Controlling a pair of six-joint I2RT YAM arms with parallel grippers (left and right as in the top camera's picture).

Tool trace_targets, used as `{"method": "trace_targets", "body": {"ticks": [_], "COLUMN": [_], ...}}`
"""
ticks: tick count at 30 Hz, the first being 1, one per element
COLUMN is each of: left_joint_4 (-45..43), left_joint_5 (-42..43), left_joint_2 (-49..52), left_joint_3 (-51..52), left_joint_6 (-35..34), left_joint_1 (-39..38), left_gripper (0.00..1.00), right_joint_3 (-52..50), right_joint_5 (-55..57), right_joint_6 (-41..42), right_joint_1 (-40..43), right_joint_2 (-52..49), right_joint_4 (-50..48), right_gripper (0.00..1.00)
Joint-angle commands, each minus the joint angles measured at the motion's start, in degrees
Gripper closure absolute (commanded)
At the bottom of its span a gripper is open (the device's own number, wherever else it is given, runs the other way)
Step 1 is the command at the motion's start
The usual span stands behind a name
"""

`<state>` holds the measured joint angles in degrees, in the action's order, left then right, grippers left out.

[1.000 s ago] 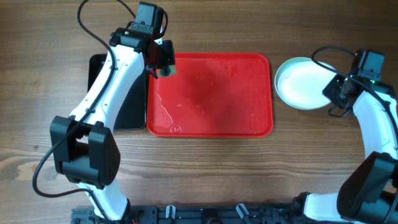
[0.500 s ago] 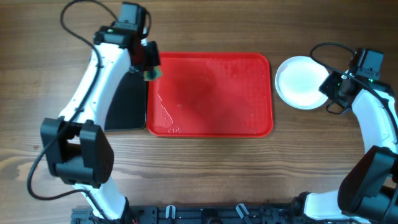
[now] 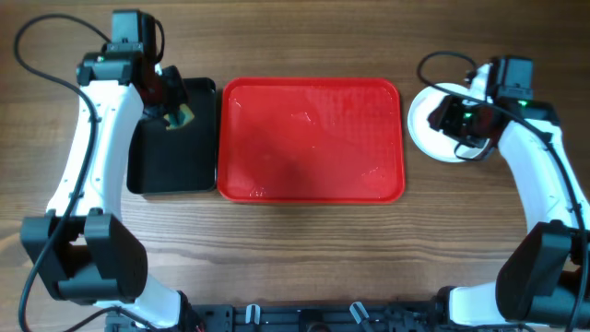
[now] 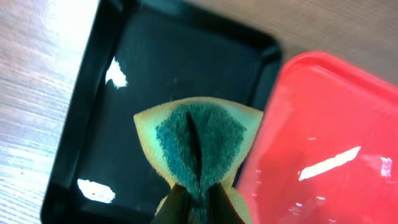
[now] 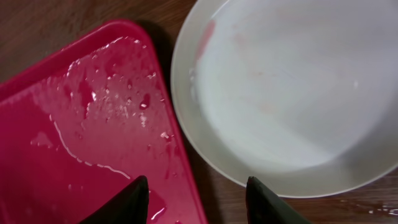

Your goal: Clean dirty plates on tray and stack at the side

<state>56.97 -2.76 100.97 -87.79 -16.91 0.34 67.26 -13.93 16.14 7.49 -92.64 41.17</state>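
Observation:
The red tray (image 3: 312, 138) lies in the middle of the table, wet and with no plates on it. A pale plate (image 3: 422, 124) sits on the table just right of the tray; I cannot tell how many are stacked there. In the right wrist view the plate (image 5: 292, 93) has a faint red smear near its rim. My right gripper (image 3: 454, 118) is open and empty above the plate's left edge, and its fingers (image 5: 198, 199) straddle the gap between the tray (image 5: 87, 124) and the plate. My left gripper (image 3: 175, 112) is shut on a yellow-green sponge (image 4: 199, 146).
A black rectangular tray (image 3: 171, 148) lies against the red tray's left side, and the sponge hangs over its far right part (image 4: 155, 74). Bare wooden table surrounds both trays. Cables trail from both arms.
My left arm has carried the sponge left, from the red tray's far left corner to above the black tray. My right gripper has moved left over the plate.

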Motion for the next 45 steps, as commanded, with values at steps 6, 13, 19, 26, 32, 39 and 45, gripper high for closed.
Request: {"method": "trace_targets", "body": {"ticks": [6,13,19,26,32,39,45], "left_joint_4": [-10.75,-11.43,-7.82,-0.31,1.75,1.81,1.81], "left_joint_5": [-1.64,-1.7,-3.56,0.94,4.7,4.68,4.68], "left_joint_2": [4.87,5.29,3.04,-4.94,-11.78,-12.79,-12.79], "left_joint_3": [10.16,10.36,6.64,-1.31,-1.33,-1.33,-1.33], "left_joint_6": [3.19,3.21,3.21,3.13,2.95,2.97,2.97], "left_joint_1": [1.07,1.07,1.07,0.0,-1.81,-2.43,-2.43], "left_gripper": [0.93,0.13,0.0,0.0,0.0,0.0,0.0], "right_joint_3": [1.14,1.14,4.83,13.03,13.16,13.16,13.14], "right_joint_5": [-1.09,-0.87,-0.94,-2.73,-6.45,-6.78,-10.51], "right_joint_6": [-1.11,-1.14,-2.67,-4.7,-7.15,-7.15,-5.35], "right_joint_1": [-2.82,-2.82,-2.82,-2.82,-2.82,-2.82,-2.82], "right_joint_2": [-0.11,-0.11,1.73,8.22,15.56,27.17,38.14], "right_joint_4": [0.48,1.14,4.52,11.78,15.13,19.56,23.02], "right_gripper": [0.49,0.52,0.52,0.51,0.5,0.47,0.0]}}
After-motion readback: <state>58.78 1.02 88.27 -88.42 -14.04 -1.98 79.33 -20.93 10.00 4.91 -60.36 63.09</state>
